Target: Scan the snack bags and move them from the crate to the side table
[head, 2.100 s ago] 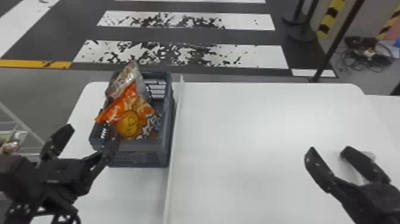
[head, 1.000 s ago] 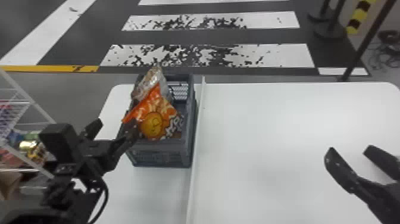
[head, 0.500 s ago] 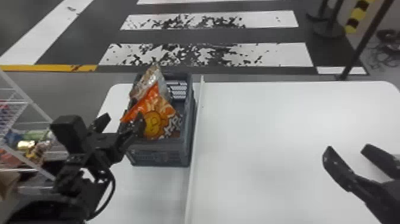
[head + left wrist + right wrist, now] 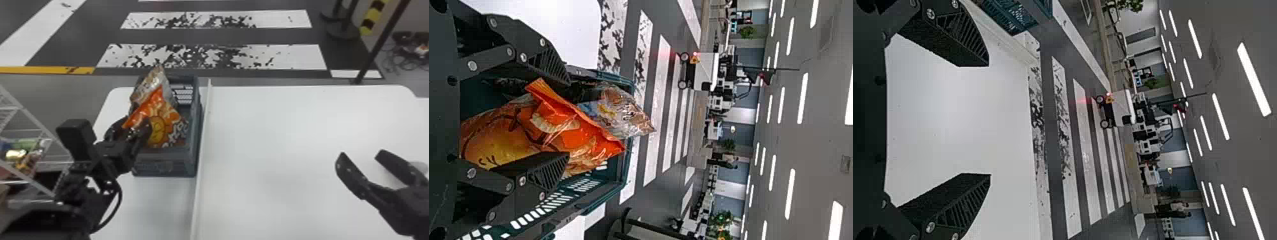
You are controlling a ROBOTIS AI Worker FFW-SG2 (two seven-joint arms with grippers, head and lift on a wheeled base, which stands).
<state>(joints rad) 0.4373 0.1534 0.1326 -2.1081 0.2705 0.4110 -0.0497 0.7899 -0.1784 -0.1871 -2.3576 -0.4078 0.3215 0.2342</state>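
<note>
In the head view my left gripper [image 4: 127, 127] is at the near left part of the grey crate [image 4: 166, 164], beside the orange snack bag [image 4: 162, 124]. A silvery bag [image 4: 153, 84] leans behind it in the crate. The left wrist view shows the orange bag [image 4: 574, 130] between the spread fingers of my left gripper [image 4: 566, 125], with the clear-and-brown bag [image 4: 621, 110] beyond. My right gripper [image 4: 360, 153] waits open and empty over the right part of the white table; the right wrist view shows the gripper [image 4: 989, 120] with a wide gap.
A raised white strip [image 4: 202, 143] runs along the crate's right side, dividing it from the wide white tabletop [image 4: 281, 134]. At the left stands a white wire rack [image 4: 35, 124] holding packaged goods. A dark post [image 4: 380, 48] rises behind the table.
The head view has shifted, so the table scene sits farther right than at first. My left gripper has moved forward and right, from the crate's near left side to the orange bag.
</note>
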